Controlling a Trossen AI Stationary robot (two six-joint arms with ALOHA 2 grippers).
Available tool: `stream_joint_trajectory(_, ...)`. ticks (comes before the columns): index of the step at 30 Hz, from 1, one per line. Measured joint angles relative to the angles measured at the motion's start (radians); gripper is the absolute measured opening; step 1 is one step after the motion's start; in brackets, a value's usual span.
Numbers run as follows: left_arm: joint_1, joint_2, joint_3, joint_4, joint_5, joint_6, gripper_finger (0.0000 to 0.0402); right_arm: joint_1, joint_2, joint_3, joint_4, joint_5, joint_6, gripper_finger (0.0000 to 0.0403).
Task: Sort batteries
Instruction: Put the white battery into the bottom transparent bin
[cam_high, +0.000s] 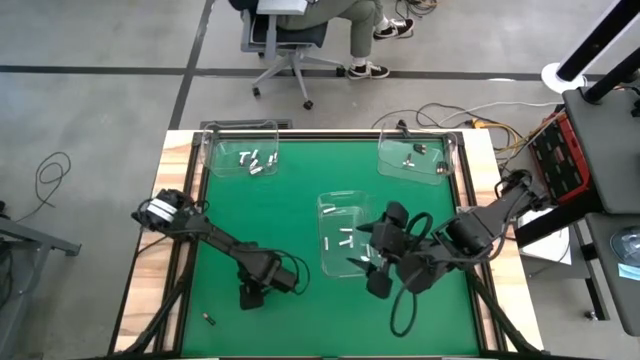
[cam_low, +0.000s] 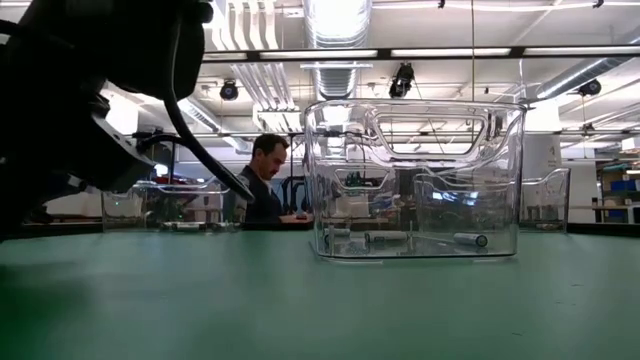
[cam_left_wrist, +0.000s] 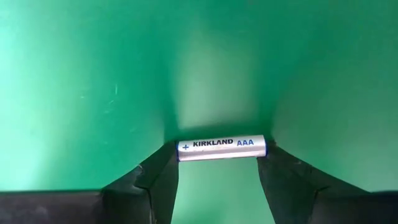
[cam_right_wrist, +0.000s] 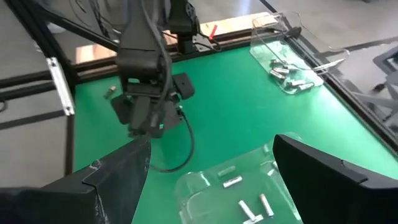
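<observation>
Batteries are spread across three clear bins and the green mat, and one of them, a AAA battery (cam_left_wrist: 222, 149), sits crosswise between the left gripper (cam_left_wrist: 218, 163) fingers, its two ends touching the inner faces of the fingertips. The left claw is closed on that cell end to end, low over the near-left part of the mat (cam_high: 300, 210).

The hold is the main risk. The fingers press only on the cell's small end caps, so a slight tilt or a jolt on lifting could let it pivot and pop out. If it drops it would likely roll on the smooth mat, maybe toward the edge. A loose cable hangs beside the left claw, and it could snag on a fast swing.

Another stray battery (cam_high: 210, 319) lies on the mat nearer the front edge, a little to the outer side of the left claw and apart from it.

The right gripper (cam_right_wrist: 211, 165) hangs spread open above the centre bin (cam_high: 335, 203), with several cells (cam_right_wrist: 232, 182) lying in the bin just beneath and ahead of its fingers. It is close to the bin wall, so a careless drop could knock the bin.

Well beyond both claws, the far-left bin (cam_high: 215, 140) and far-right bin (cam_high: 448, 150) each hold a few cells.
</observation>
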Motion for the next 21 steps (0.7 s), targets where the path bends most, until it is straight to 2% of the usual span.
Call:
stream_joint_trajectory(4,0.000,0.000,-0.004,0.005,-0.001,0.043,0.0191,0.018,-0.008,0.000,0.002,0.000,0.016,0.0337)
stream_joint_trajectory(11,0.001,-0.026,-0.004,0.007,-0.009,0.109,0.0237,0.018,-0.013,0.000,0.002,0.000,0.006,0.0343)
stream_joint_trajectory(16,-0.002,-0.096,0.030,-0.093,-0.106,0.243,0.0246,0.018,-0.021,0.000,0.003,0.000,-0.011,0.0343)
stream_joint_trajectory(21,-0.030,-0.197,0.041,-0.090,-0.163,0.424,0.0237,0.024,-0.020,0.000,0.005,0.000,0.007,0.0343)
